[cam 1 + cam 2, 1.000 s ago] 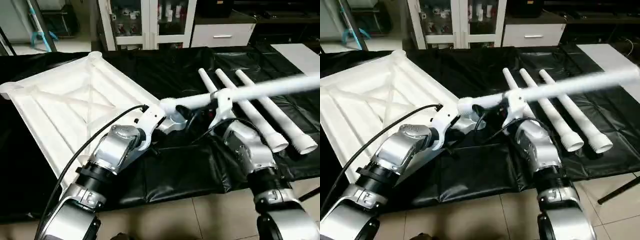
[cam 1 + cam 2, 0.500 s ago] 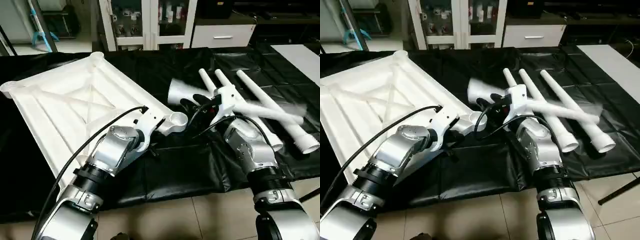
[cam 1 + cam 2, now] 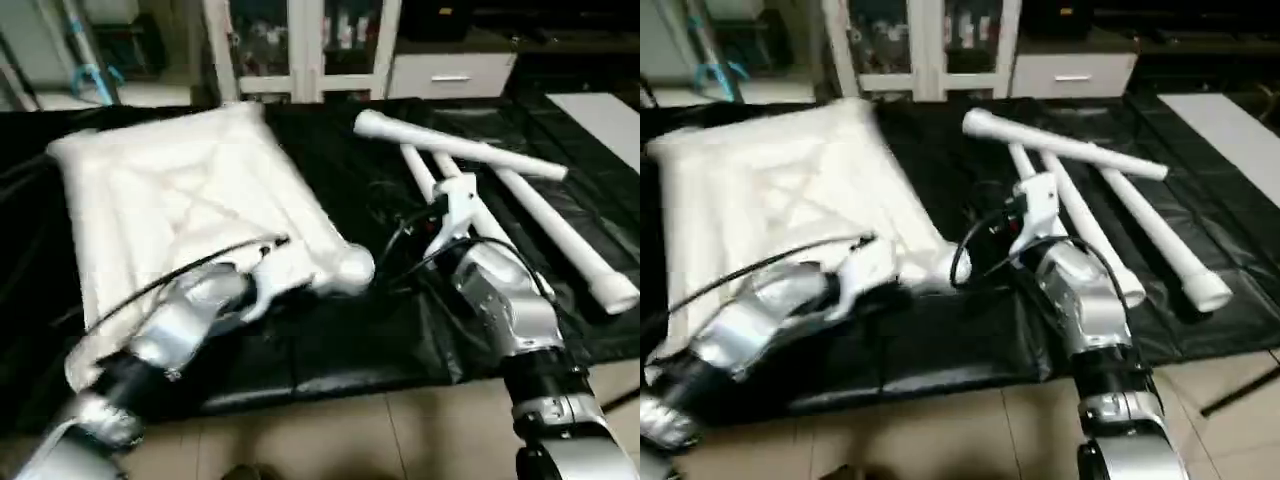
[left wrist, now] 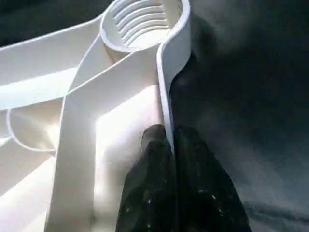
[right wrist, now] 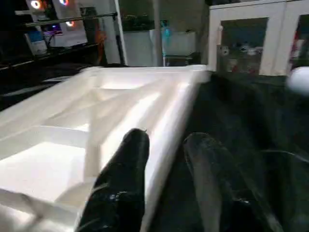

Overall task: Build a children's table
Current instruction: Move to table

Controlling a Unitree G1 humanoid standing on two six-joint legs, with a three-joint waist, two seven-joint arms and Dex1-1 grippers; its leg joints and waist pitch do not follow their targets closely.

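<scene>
The white table top point(image 3: 180, 190) lies ribbed side up on the black mat. In the left wrist view my left gripper point(image 4: 167, 137) is shut on the top's thin rim wall, just short of a round corner socket point(image 4: 145, 21). That socket point(image 3: 352, 266) is the near right corner in the left eye view. My right gripper point(image 5: 166, 150) hangs beside the top's edge, fingers point(image 5: 128, 164) apart with nothing between them. One white leg point(image 3: 460, 150) lies crosswise over the other legs point(image 3: 560, 235) on the mat's right side.
The black mat point(image 3: 330, 345) ends at a tiled floor point(image 3: 350, 430) close to me. White cabinets point(image 3: 300, 45) stand behind the mat. A cable point(image 3: 170, 280) runs along my left forearm.
The leg my right gripper held at the corner socket has dropped and now lies across the other legs. The right fingers have drawn closer together. The table top's far end has swung right.
</scene>
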